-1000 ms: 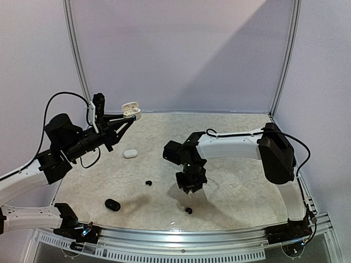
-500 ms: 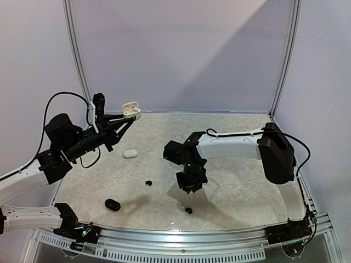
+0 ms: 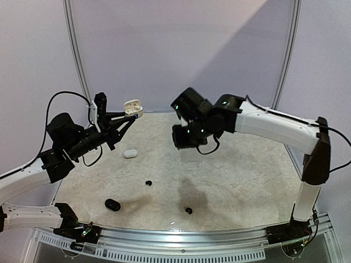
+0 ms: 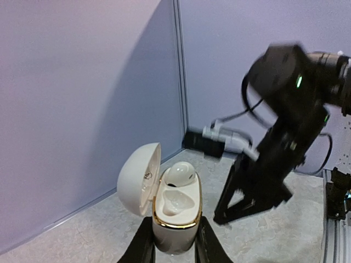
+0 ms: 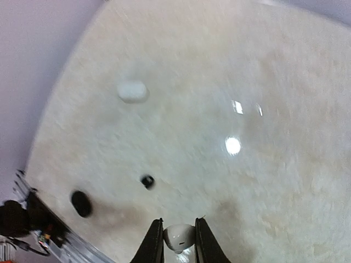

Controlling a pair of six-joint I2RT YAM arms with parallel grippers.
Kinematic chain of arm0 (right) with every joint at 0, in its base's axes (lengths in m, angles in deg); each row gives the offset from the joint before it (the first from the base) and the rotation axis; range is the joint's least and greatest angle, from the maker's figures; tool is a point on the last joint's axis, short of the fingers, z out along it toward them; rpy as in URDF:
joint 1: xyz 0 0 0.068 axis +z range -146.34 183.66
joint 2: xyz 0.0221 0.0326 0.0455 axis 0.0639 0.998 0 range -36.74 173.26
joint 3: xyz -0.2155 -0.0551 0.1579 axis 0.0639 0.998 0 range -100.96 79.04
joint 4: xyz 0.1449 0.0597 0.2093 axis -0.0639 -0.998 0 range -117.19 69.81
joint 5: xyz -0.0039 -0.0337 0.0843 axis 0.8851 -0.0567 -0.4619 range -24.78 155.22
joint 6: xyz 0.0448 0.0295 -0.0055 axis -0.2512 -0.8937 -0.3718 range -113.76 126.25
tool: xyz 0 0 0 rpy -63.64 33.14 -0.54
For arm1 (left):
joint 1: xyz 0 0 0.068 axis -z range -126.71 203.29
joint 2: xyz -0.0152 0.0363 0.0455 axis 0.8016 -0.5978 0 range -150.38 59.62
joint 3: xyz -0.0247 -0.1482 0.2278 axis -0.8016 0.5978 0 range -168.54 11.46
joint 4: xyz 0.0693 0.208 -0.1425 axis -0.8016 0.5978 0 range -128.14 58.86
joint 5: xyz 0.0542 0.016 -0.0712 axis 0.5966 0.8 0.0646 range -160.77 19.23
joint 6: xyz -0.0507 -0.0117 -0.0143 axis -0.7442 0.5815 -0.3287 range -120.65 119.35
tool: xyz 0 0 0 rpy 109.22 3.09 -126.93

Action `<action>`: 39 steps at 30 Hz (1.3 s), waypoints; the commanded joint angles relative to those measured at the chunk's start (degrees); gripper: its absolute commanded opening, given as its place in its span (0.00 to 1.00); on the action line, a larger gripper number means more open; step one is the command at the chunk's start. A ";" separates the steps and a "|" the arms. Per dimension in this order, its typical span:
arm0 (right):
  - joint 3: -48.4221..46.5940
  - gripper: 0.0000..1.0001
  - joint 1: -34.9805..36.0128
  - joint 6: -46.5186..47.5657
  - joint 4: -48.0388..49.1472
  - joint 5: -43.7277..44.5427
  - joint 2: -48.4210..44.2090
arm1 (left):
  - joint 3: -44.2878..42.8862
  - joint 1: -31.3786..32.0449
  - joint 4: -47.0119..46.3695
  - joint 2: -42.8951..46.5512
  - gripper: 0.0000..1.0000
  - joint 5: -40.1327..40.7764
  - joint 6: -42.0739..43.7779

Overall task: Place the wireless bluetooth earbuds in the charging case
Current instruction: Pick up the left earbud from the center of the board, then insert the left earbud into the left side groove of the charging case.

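My left gripper (image 4: 174,241) is shut on an open white charging case (image 4: 174,211) with a gold rim, held high at the back left (image 3: 131,109). One white earbud (image 4: 180,174) sits in its far slot; the near slot is empty. My right gripper (image 5: 178,241) is shut on a white earbud (image 5: 179,236), raised high above the table (image 3: 186,137), to the right of the case. Two black earbuds lie on the table (image 3: 148,182) (image 3: 188,210); one shows in the right wrist view (image 5: 147,181).
A closed white case (image 3: 130,154) lies at the mid left, also in the right wrist view (image 5: 132,91). A black case (image 3: 112,205) lies near the front left edge, also in the right wrist view (image 5: 81,203). Metal frame posts stand at the back corners.
My right arm has risen from low over the table's middle and swung back and up toward the held case, carrying the white earbud. The left arm has barely moved.
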 commanded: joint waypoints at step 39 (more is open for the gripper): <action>-3.04 0.00 11.08 32.71 53.83 8.59 -0.43 | -1.08 1.92 -10.64 -1.71 0.00 1.88 1.57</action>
